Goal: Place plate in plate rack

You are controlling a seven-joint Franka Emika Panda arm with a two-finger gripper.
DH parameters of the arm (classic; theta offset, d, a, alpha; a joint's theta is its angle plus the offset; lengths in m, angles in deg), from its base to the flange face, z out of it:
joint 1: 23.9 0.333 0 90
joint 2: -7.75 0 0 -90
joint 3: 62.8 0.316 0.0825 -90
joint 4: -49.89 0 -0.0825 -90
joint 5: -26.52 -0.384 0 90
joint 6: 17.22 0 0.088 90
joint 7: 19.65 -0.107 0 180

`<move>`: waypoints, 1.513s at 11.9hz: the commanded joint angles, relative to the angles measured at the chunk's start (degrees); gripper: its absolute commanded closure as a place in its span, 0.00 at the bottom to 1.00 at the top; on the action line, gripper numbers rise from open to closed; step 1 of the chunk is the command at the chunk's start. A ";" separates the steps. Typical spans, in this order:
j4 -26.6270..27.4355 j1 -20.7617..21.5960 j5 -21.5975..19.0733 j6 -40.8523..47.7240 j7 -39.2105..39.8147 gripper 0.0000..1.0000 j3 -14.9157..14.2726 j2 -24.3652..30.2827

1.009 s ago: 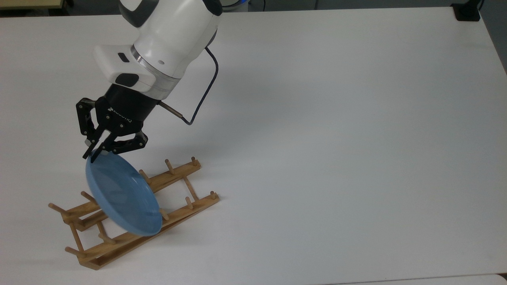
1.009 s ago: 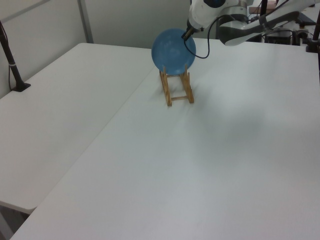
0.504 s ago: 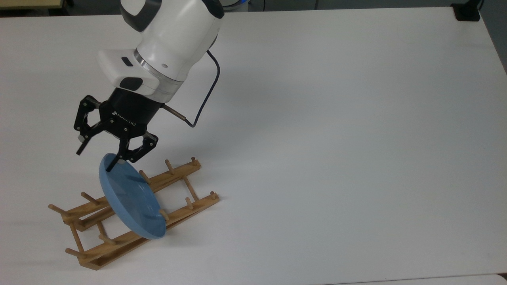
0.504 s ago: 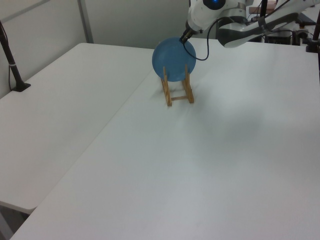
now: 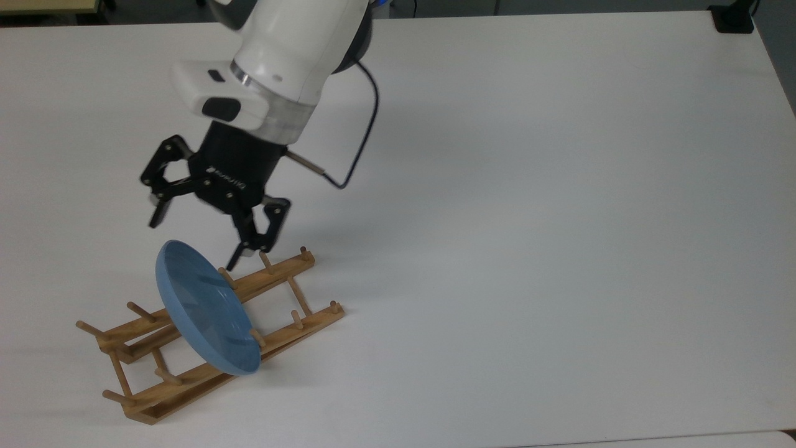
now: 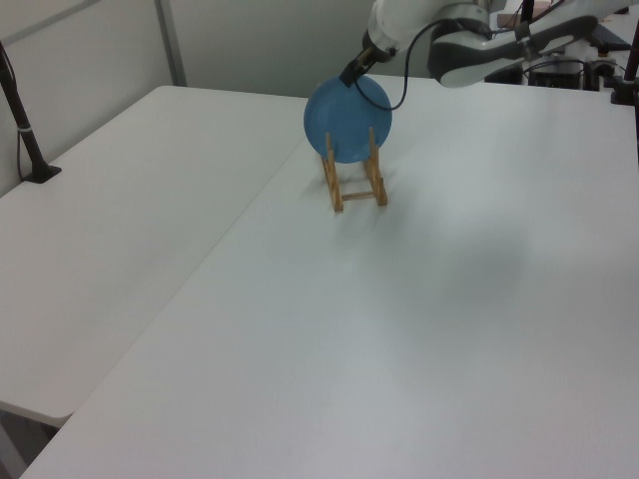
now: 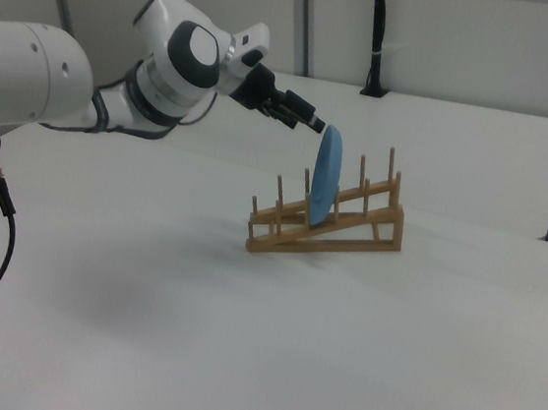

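The light-blue plate (image 5: 205, 314) stands on edge in the wooden plate rack (image 5: 186, 379), held between upright pegs partway along the rails and leaning a little, its hollow face toward the top view's upper right. The rack sits on the white bench (image 5: 528, 218). The pincer (image 5: 193, 241) hangs just above the plate's upper rim with its fingers (image 5: 155, 214) spread wide apart, holding nothing and clear of the plate. In the right view the pincer (image 7: 308, 122) points down at the plate's (image 7: 326, 176) top edge
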 commanded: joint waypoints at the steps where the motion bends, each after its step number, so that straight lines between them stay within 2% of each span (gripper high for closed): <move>1: 2.33 2.51 -10.65 3.81 0.22 0.00 -0.34 4.04; 3: 3.99 3.22 -17.59 8.12 6.18 0.00 0.18 6.58; 5: 6.36 3.13 -32.14 16.01 19.23 0.00 0.18 11.76; 7: 7.94 2.52 -41.13 26.10 31.45 0.00 -0.43 16.59; 8: 10.56 2.17 -44.84 30.42 37.96 0.00 -1.13 20.27; 9: 14.07 1.99 -46.79 32.47 42.72 0.00 -2.35 24.14; 10: 16.89 1.99 -46.98 34.84 44.16 0.00 -2.54 27.40; 12: 18.76 1.82 -46.98 41.33 44.09 0.00 -2.63 31.11; 18: 17.36 1.11 -46.98 42.51 43.91 0.00 -3.07 30.59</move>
